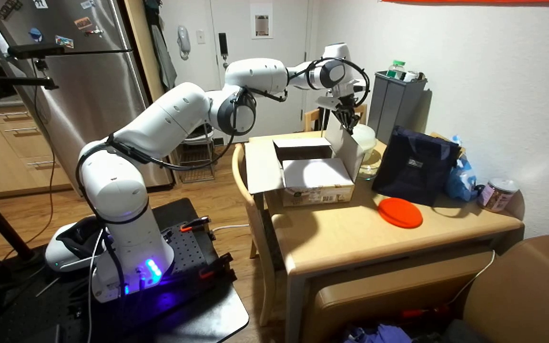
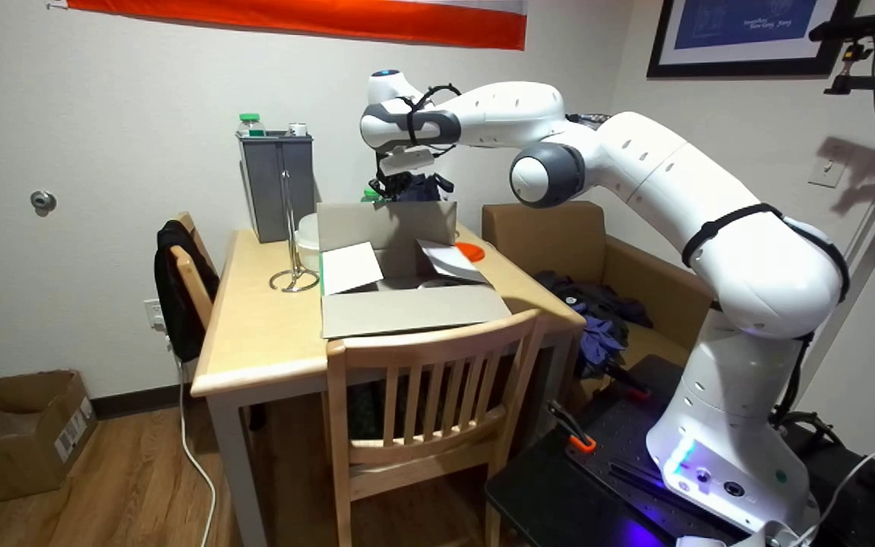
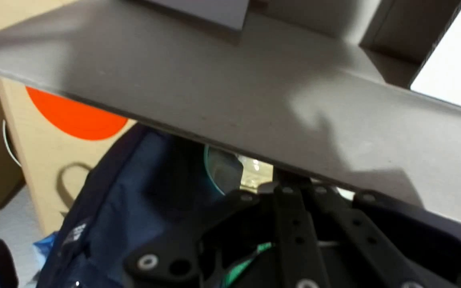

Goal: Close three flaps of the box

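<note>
The tan box [image 1: 320, 196] stands on the table. One flap [image 1: 346, 143] stands upright on the side by my gripper; it is the back flap [image 2: 384, 220] in an exterior view and the wide grey panel [image 3: 222, 96] in the wrist view. Two flaps are angled in over the opening: one flap [image 1: 317, 171] and the flap opposite [image 1: 303, 142]. The fourth flap [image 1: 262, 166] is folded outward over a chair. My gripper [image 1: 349, 127] points down just behind the upright flap's top edge. Its fingers [image 3: 290, 182] look together and empty; their tips are partly hidden by the flap.
A navy bag [image 1: 415, 164], a red lid [image 1: 400, 213] and a jar [image 1: 497, 194] are on the table [image 1: 350, 243]. A whitish tub [image 1: 364, 138] and a glass bowl [image 1: 371, 166] sit behind the box. A wire stand [image 2: 293, 279] and a chair [image 2: 437, 342] are near.
</note>
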You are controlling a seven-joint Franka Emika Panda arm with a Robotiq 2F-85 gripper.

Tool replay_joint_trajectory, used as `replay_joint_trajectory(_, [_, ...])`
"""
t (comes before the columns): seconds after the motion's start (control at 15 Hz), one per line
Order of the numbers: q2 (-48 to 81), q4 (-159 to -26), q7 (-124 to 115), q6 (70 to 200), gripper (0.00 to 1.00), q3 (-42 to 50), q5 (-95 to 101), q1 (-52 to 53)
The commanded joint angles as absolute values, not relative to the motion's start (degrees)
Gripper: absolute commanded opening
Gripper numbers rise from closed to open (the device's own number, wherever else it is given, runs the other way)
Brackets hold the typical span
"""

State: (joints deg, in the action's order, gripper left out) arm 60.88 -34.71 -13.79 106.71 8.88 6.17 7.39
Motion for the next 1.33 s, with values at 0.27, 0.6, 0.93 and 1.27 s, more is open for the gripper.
replay_joint_trajectory(0.27, [60.1, -33.5, -13.2, 91.5, 0.0, 7.7, 4.6, 7.1])
replay_joint_trajectory(0.6, [59.2, -34.0, -14.1, 89.0, 0.0, 4.8, 0.4, 6.8])
replay_joint_trajectory(0.93, [59.8, -34.9, -14.0, 88.3, 0.0, 2.0, -4.0, 5.4])
replay_joint_trajectory(1.27, [60.9, -35.7, -13.5, 85.4, 0.0, -1.8, -9.1, 3.8])
